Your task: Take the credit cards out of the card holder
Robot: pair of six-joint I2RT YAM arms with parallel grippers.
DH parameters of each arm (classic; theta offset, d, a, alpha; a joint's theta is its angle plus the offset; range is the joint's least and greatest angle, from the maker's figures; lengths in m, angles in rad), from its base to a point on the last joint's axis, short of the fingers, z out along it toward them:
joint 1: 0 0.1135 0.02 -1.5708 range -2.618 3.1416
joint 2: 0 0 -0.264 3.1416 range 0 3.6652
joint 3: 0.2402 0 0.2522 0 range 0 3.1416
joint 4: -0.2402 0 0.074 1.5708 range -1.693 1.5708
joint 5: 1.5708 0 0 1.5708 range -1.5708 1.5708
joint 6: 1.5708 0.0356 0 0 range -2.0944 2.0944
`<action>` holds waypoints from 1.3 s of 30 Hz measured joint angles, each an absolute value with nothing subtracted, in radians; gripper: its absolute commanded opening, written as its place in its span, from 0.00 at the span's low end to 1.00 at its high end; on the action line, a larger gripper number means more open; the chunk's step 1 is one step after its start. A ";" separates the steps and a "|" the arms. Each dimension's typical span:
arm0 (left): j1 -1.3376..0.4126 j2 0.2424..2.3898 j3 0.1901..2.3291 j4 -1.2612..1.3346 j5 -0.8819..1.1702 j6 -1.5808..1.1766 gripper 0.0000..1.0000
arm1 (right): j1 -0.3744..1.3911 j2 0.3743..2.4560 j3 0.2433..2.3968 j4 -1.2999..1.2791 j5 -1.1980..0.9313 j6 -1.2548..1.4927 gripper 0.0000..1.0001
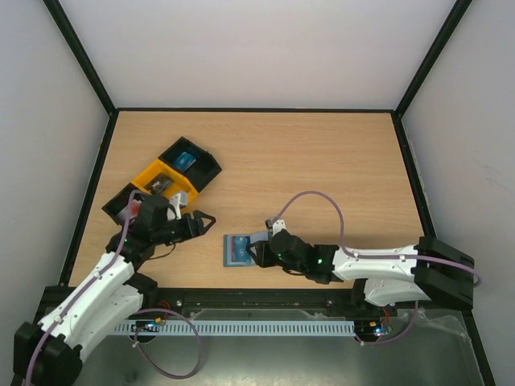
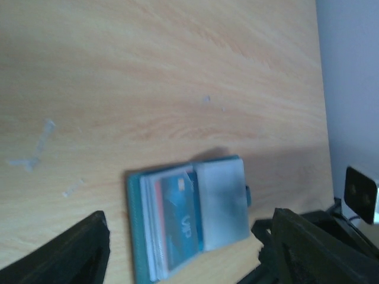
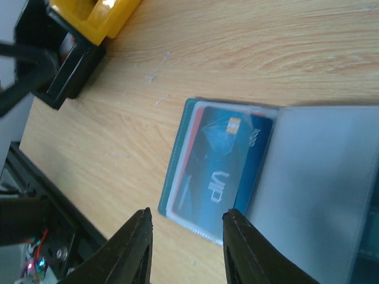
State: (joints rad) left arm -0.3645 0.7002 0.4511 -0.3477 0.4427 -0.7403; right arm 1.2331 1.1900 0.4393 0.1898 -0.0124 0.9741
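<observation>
— Holding anything in either tool?

— No. My right tool (image 3: 186,239) has its fingers partly apart with nothing between them. It is poised over the near edge of the flat blue-grey bifold card holder (image 1: 233,251); it does not touch it. My left tool (image 1: 204,223) is spread wide and empty, at ten o'clock from the holder and apart from it.

— Where does the holder lie?

— Open on the wooden counter (image 1: 322,177), near its six o'clock edge. It is well apart from the black and yellow rectangular trays (image 1: 165,181) at ten o'clock. The thin plastic credit cards (image 3: 222,171) sit in their slots, a blue one with a gold chip (image 3: 233,125) on top and red and white edges beneath.

— How would you pull well?

— I judge the soft holder will slide or fold if I tug it unbraced. One tool should press the grey flap (image 3: 320,183) down. The other should pinch only the top card's free edge and draw it flat along the slot. The risk is dragging two cards at once.

— What do the views tell apart?

— The right wrist view shows the chip and stacked edges sharply. The left wrist view is blurred, but it shows a little side tab (image 2: 247,195) at the flap's three o'clock edge, which I cannot make out elsewhere. Only the top view shows both arms flanking the holder.
</observation>
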 measured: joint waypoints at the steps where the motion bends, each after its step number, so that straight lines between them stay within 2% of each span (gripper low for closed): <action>1: -0.389 0.711 0.443 -0.334 0.441 -0.749 0.70 | 1.223 1.209 0.439 0.210 -0.020 0.977 0.31; 3: -0.451 0.744 0.424 -0.300 0.436 -0.768 0.69 | 1.196 1.245 0.439 0.242 -0.033 0.982 0.29; 8: -0.570 0.828 0.364 -0.189 0.407 -0.804 0.52 | 1.143 1.310 0.428 0.318 -0.065 0.998 0.27; 14: -0.598 0.939 0.210 0.034 0.415 -0.867 0.31 | 1.122 1.419 0.418 0.401 -0.118 1.005 0.23; 20: -0.610 1.019 0.157 0.207 0.427 -0.915 0.10 | 1.112 1.506 0.409 0.455 -0.141 1.015 0.21; 23: -0.624 1.050 0.156 0.267 0.431 -0.924 0.04 | 1.105 1.526 0.388 0.516 -0.155 1.026 0.20; 29: -0.653 1.066 0.160 0.292 0.405 -0.926 0.03 | 1.093 1.536 0.342 0.615 -0.179 1.056 0.19; 33: -0.690 1.028 0.179 0.259 0.371 -0.933 0.11 | 1.092 1.549 0.337 0.646 -0.189 1.063 0.19; 39: -0.728 0.983 0.204 0.254 0.334 -0.951 0.09 | 1.090 1.572 0.329 0.696 -0.209 1.078 0.19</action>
